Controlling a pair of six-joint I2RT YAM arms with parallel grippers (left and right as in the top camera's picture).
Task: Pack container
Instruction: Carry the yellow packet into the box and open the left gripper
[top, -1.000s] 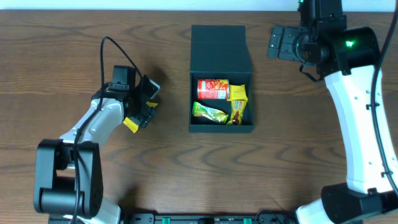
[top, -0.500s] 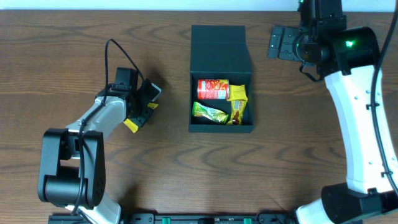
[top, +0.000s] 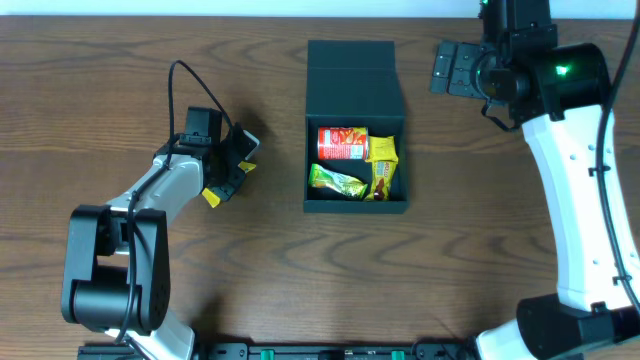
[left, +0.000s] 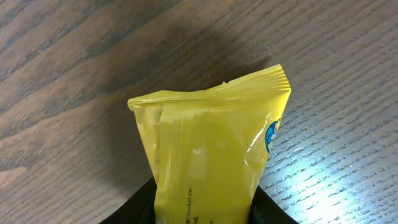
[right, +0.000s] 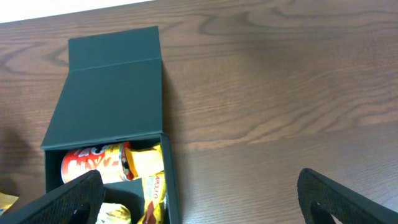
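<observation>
The container (top: 356, 207) is a dark teal-green box at the table's middle, its flap lid (top: 352, 80) laid open toward the far side. Inside lie a red can (top: 342, 142), a green packet (top: 336, 180) and yellow packets (top: 383, 150). Left of the box, my left gripper (top: 228, 172) is shut on a yellow snack packet (top: 211, 196) lying on the wood. The left wrist view shows that packet (left: 208, 149) squeezed between both dark fingers of the gripper (left: 204, 202). My right gripper (top: 455, 68) hovers open at the far right of the box, holding nothing; the right wrist view shows the gripper (right: 202, 196) spread wide, above bare wood to the right of the container (right: 169, 180).
A black cable (top: 190, 85) loops over the left arm. The white right arm (top: 575, 190) runs down the table's right side. Bare wood lies between the yellow packet and the box.
My left gripper's fingers have come together on the yellow packet and shifted slightly. The right arm and the box contents have not moved.
</observation>
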